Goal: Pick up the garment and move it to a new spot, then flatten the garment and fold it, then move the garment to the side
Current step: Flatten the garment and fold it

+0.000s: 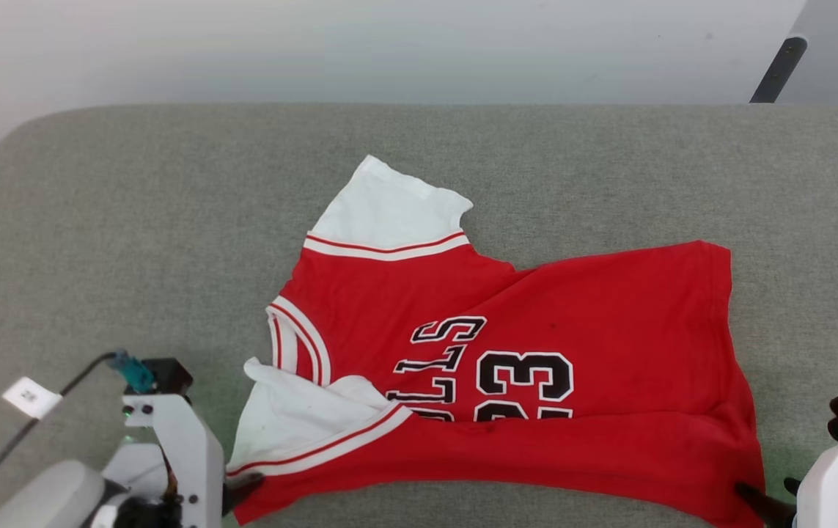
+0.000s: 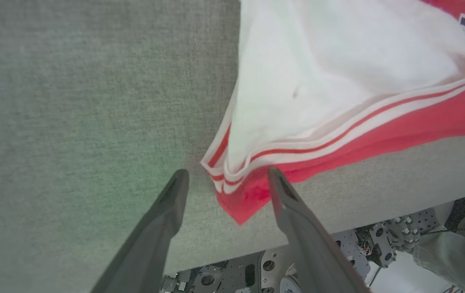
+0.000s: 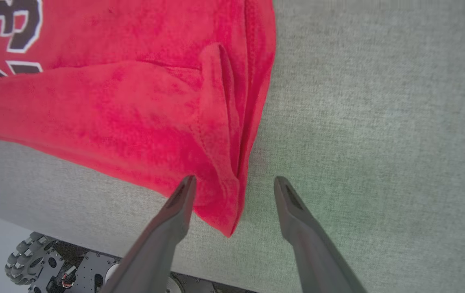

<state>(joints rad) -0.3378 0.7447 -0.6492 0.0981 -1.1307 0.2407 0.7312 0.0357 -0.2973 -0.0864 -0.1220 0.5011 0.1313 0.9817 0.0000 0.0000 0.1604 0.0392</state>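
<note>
Jersey (image 1: 572, 293) half-folded along near edge of table (image 1: 133, 220); left fingers (image 2: 163, 228) spread astride sleeve-side corner, right fingers (image 3: 167, 228) spread astride hem corner.

Head cam sits up high, looking forward and down across the whole grey table (image 1: 96, 220), jersey (image 1: 572, 308) mid-frame. Left wrist cam is way closer, peering along the left gripper (image 2: 227, 173) at the jersey's near-left corner. Right wrist cam does the same along the right gripper (image 3: 235, 179) at the near-right hem corner. Both corners show in the head view too, and both wrist cams catch the table's front edge.
</note>
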